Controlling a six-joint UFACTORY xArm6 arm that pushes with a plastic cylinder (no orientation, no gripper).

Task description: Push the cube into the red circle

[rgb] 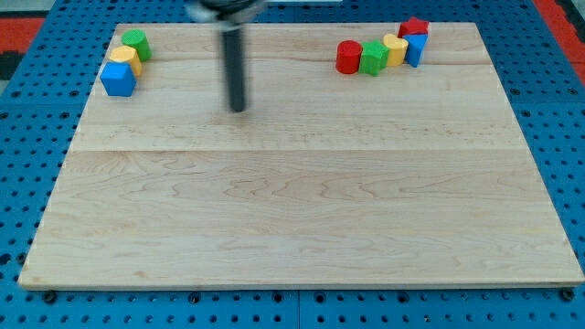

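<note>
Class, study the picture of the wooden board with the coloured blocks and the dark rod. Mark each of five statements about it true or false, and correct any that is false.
1. My tip touches the blue cube. False: it stands apart, to the view's right of that cube, on bare board.
2. The blue cube sits in a group with a yellow block and a green block at the view's top left. True.
3. The red cylinder lies at the left end of the row at the view's top right. True.
4. The red cylinder's nearest neighbour is a blue block. False: a green block is beside it.
5. Blocks lie along the view's bottom edge. False: all lie near the top.
</note>
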